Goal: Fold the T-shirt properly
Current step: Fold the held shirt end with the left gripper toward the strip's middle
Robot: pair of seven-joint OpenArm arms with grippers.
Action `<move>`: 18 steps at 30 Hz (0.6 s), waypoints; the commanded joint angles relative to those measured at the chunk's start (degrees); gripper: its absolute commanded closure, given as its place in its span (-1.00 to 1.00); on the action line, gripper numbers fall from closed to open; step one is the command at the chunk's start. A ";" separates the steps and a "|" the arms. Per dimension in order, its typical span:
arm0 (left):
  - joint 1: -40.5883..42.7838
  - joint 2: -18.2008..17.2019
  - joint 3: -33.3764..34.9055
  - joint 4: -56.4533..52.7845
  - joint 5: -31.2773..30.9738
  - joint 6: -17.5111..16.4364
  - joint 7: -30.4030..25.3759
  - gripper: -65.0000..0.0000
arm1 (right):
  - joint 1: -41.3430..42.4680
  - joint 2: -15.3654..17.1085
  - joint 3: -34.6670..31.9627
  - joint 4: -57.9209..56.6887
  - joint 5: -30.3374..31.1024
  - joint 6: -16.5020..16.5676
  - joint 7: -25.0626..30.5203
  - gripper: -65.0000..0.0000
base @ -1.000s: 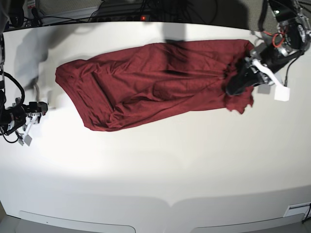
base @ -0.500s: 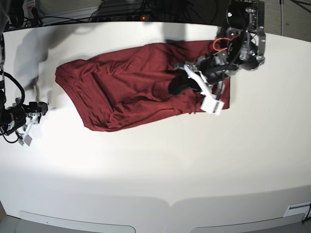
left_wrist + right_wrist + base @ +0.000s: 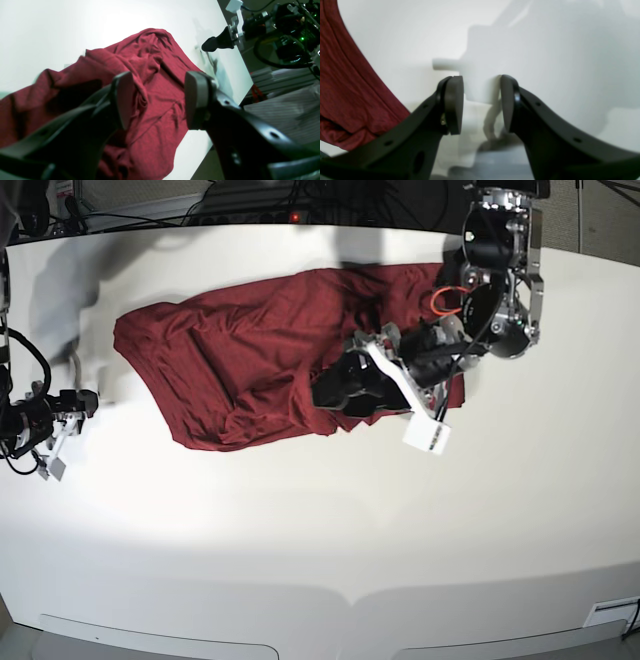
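Note:
The T-shirt (image 3: 230,355) is a dark red, wrinkly cloth lying across the far half of the white table (image 3: 320,540), with its right end doubled over leftward. In the base view my left gripper (image 3: 330,390) hovers over the shirt's lower middle. The left wrist view shows this gripper (image 3: 160,100) open, its fingers (image 3: 123,100) empty and the crumpled T-shirt (image 3: 155,75) beneath. My right gripper (image 3: 62,442) rests at the table's left edge, clear of the cloth. In the right wrist view it (image 3: 482,105) stands open and empty, the T-shirt's hem (image 3: 345,87) off to its left.
Cables and dark equipment (image 3: 250,205) line the table's back edge. The left arm's body with a red cable (image 3: 495,290) stands over the shirt's right end. A small white tag (image 3: 427,436) hangs from the left gripper. The right gripper (image 3: 217,41) shows far off in the left wrist view.
My left gripper carried the shirt's right end leftward over the body, then opened and let go of the cloth. The right arm has not moved.

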 commanded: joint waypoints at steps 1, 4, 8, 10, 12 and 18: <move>-0.66 -0.07 -0.42 1.22 -0.72 -0.63 -0.11 0.02 | 1.42 1.27 0.26 0.48 0.31 0.25 0.46 0.23; -0.63 -1.40 -1.01 1.22 3.54 -0.63 0.48 0.02 | 1.42 1.27 0.26 0.48 0.31 0.25 0.46 0.23; -0.46 -3.61 -1.14 1.22 13.46 -0.63 -0.61 0.02 | 1.42 1.27 0.26 0.48 0.31 0.25 0.46 0.23; -0.15 -3.67 -1.11 1.20 17.11 -0.63 -1.86 0.02 | 1.44 1.27 0.26 0.48 0.33 0.25 0.48 0.23; 0.42 -3.67 -1.07 1.20 19.32 -0.63 -3.69 0.02 | 1.42 1.25 0.26 0.48 0.33 0.25 0.46 0.23; 2.78 -3.65 -1.07 0.70 26.27 -0.63 -7.65 0.02 | 1.44 1.27 0.26 0.48 0.33 0.25 0.46 0.23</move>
